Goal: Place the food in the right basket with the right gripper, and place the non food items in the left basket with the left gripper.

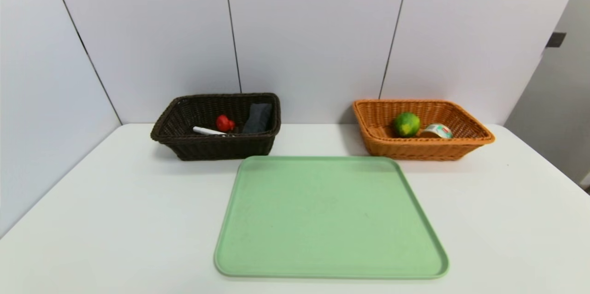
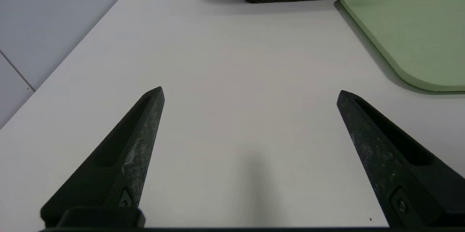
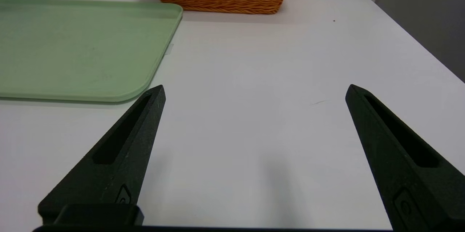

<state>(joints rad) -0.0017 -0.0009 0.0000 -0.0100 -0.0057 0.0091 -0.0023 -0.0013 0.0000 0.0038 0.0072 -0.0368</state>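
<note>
Two woven wicker baskets stand at the back of the white worktop [image 1: 115, 202] in the head view. At upper left, the dark brown basket [image 1: 221, 150] holds the white marker pen [image 1: 207, 131], the red knobbly object [image 1: 224, 123] and the dark grey towel [image 1: 258, 118]. At upper right, the orange basket [image 1: 415, 151] holds the round green citrus fruit [image 1: 406, 124], with the squat tin can [image 1: 438, 131] just beside it. The light green tray [image 1: 327, 215], lower centre, carries nothing. We judge the sorting done; the step in hand is simply to rest, keeping both arms back from the flared rims.

In the left wrist view, our left tool [image 2: 250, 95] is spread wide over bare worktop, gripping nothing.

In the right wrist view, our right tool [image 3: 255, 92] is equally wide and empty; we should leave it parked, since another reach could only disturb the food.
</note>
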